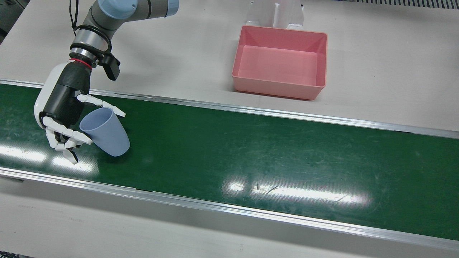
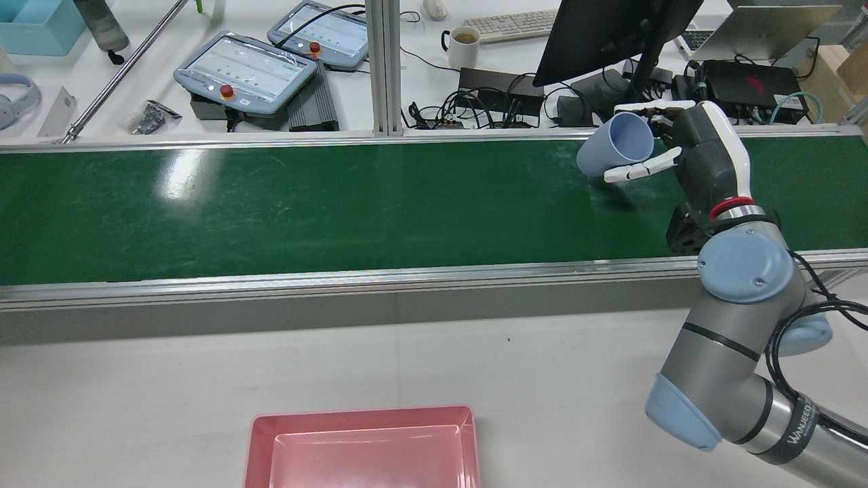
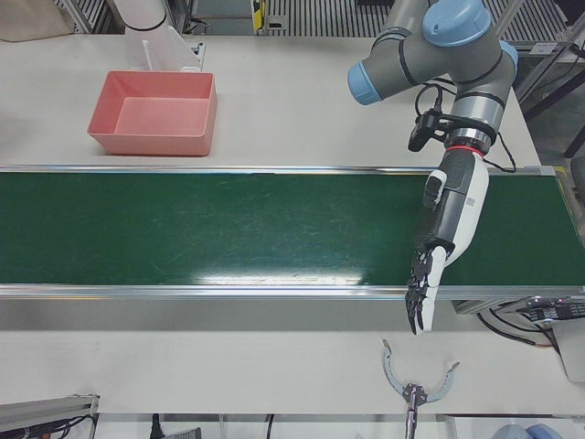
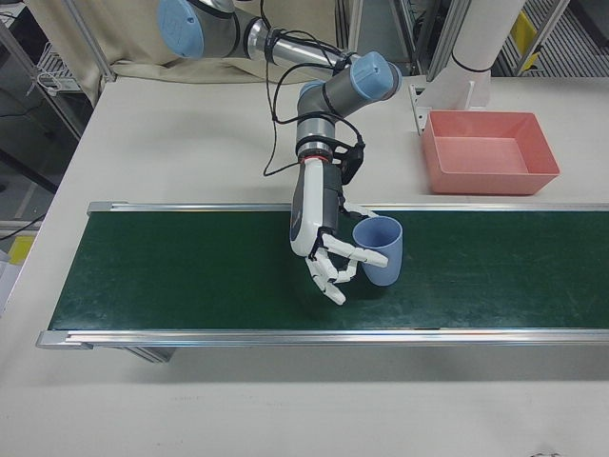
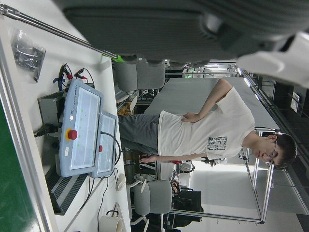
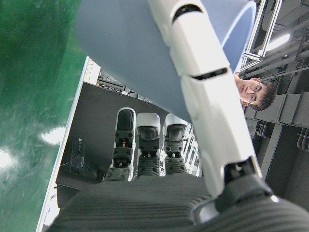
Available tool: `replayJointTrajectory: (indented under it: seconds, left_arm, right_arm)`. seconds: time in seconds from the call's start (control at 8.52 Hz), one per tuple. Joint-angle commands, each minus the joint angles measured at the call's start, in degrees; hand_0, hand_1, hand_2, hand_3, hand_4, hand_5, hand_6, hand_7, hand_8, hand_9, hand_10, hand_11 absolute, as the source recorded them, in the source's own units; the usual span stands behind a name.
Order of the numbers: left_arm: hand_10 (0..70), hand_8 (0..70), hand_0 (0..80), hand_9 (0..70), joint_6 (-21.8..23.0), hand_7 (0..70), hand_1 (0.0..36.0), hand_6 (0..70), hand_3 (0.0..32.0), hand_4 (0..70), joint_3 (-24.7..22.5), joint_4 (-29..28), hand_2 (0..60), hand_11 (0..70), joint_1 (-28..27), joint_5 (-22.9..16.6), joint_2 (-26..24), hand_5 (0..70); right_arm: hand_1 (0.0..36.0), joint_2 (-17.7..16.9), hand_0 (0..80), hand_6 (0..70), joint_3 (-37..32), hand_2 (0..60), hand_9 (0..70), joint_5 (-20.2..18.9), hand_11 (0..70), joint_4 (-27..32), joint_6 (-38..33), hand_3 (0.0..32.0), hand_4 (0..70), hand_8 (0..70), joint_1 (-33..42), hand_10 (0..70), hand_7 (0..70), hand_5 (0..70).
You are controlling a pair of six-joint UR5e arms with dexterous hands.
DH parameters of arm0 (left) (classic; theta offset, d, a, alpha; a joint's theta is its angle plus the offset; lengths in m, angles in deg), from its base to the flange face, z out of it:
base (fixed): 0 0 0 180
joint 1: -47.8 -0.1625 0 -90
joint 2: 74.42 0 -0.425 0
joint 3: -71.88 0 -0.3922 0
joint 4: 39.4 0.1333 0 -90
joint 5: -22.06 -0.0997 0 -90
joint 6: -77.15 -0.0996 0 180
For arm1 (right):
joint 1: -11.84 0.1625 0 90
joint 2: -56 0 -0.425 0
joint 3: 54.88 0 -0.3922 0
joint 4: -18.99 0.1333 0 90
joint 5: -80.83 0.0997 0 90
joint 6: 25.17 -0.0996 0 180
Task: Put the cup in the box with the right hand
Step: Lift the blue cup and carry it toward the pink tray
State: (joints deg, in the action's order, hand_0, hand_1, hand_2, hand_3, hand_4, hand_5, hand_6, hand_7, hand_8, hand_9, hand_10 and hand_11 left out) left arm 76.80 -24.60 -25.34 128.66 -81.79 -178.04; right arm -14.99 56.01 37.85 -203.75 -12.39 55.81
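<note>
A light blue plastic cup (image 1: 107, 132) is tilted over the green conveyor belt (image 1: 251, 150), near its left end in the front view. My right hand (image 1: 62, 104) is shut on the cup, thumb on one side near the rim and fingers on the other. The cup also shows in the rear view (image 2: 614, 149), the right-front view (image 4: 379, 249) and, very close, the right hand view (image 6: 145, 58). The pink box (image 1: 279, 89) stands empty on the white table beyond the belt, far to the right of the cup. My left hand (image 3: 448, 219) hangs empty over the belt's front edge, fingers stretched out.
A white stand (image 1: 276, 14) is right behind the box. A metal tool (image 3: 416, 389) lies on the table below the left hand. On the side of the belt opposite the box, the operators' desk holds teach pendants (image 2: 244, 68), a mug (image 2: 464, 41) and cables.
</note>
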Motion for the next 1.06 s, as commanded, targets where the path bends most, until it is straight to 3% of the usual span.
replayJointTrajectory:
  seconds: [0.0,0.23,0.35,0.59,0.94]
  left_arm:
    - [0.0,0.0,0.0,0.0,0.0,0.0,0.0,0.0,0.0,0.0,0.1,0.0,0.0,0.0,0.0,0.1,0.0,0.0]
    - [0.0,0.0,0.0,0.0,0.0,0.0,0.0,0.0,0.0,0.0,0.0,0.0,0.0,0.0,0.0,0.0,0.0,0.0]
    - [0.0,0.0,0.0,0.0,0.0,0.0,0.0,0.0,0.0,0.0,0.0,0.0,0.0,0.0,0.0,0.0,0.0,0.0]
    - [0.0,0.0,0.0,0.0,0.0,0.0,0.0,0.0,0.0,0.0,0.1,-0.1,0.0,0.0,0.0,0.0,0.0,0.0]
    - [0.0,0.0,0.0,0.0,0.0,0.0,0.0,0.0,0.0,0.0,0.1,-0.1,0.0,0.0,0.0,0.0,0.1,0.0]
  right_arm:
    - [36.0,-0.3,80.0,39.4,4.4,60.0,69.2,0.0,39.0,-2.5,0.7,0.0,70.0,45.4,0.8,24.0,70.0,19.5]
    - [36.0,-0.2,80.0,39.1,9.6,60.0,67.2,-0.1,38.2,-3.9,1.3,0.0,68.2,43.9,0.9,23.4,70.0,19.6]
    - [36.0,-0.1,80.0,39.1,14.5,60.0,66.6,-0.5,38.3,-4.3,4.1,0.0,62.1,43.5,0.9,23.4,70.0,19.6]
    - [36.0,0.1,80.0,39.2,22.6,60.0,66.4,-10.8,39.1,-4.3,10.7,0.0,69.2,43.4,1.4,24.0,70.0,19.5]
    - [36.0,0.3,80.0,39.7,29.7,60.0,67.5,-20.7,43.4,-4.3,15.9,0.0,70.0,44.3,1.1,27.4,70.0,19.7]
